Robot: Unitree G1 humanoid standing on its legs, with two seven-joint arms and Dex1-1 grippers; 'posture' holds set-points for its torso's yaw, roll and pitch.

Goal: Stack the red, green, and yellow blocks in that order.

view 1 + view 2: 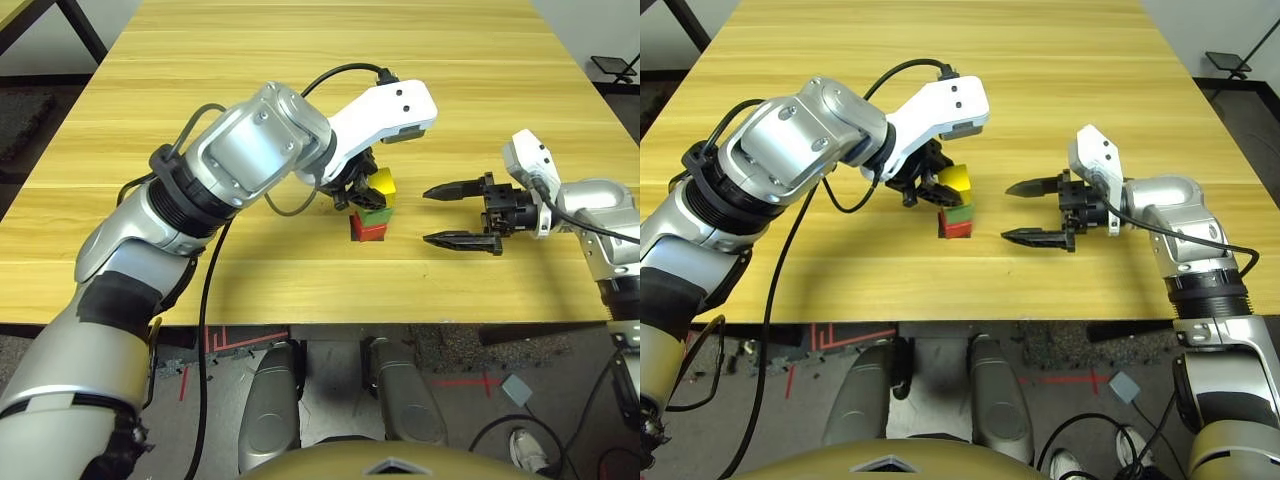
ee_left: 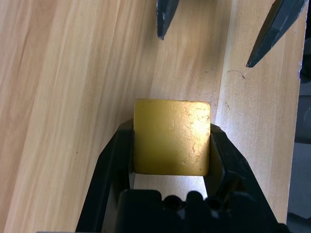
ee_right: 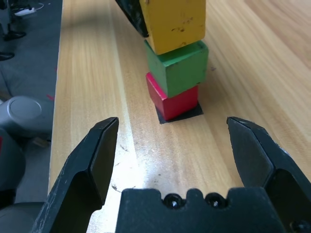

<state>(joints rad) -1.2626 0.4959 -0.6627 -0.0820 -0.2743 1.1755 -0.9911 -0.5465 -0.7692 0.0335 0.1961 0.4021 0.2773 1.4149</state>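
The left claw [image 1: 930,185] reaches in from about nine o'clock over the middle of the wooden bench [image 1: 1060,60], its two black fingers [image 2: 112,160] pressed against opposite sides of the yellow block [image 1: 955,180] and holding it. That block sits on top of the green block [image 1: 959,212], a little tilted in the right wrist view and overhanging the green one slightly. The green block rests on the red block [image 1: 958,229], turned a little against it. The red block stands on a flat black square patch [image 3: 187,114], whose edge peeks out beneath it. Together the three form one column near the bench's centre.

At three o'clock of the stack, near but apart from it, the right claw [image 1: 1032,212] lies low over the bench, its fingers spread wide and pointing at the column. Nothing lies between its tips and the blocks. A black cable [image 1: 895,72] loops over the left arm, above the bench surface behind the stack.
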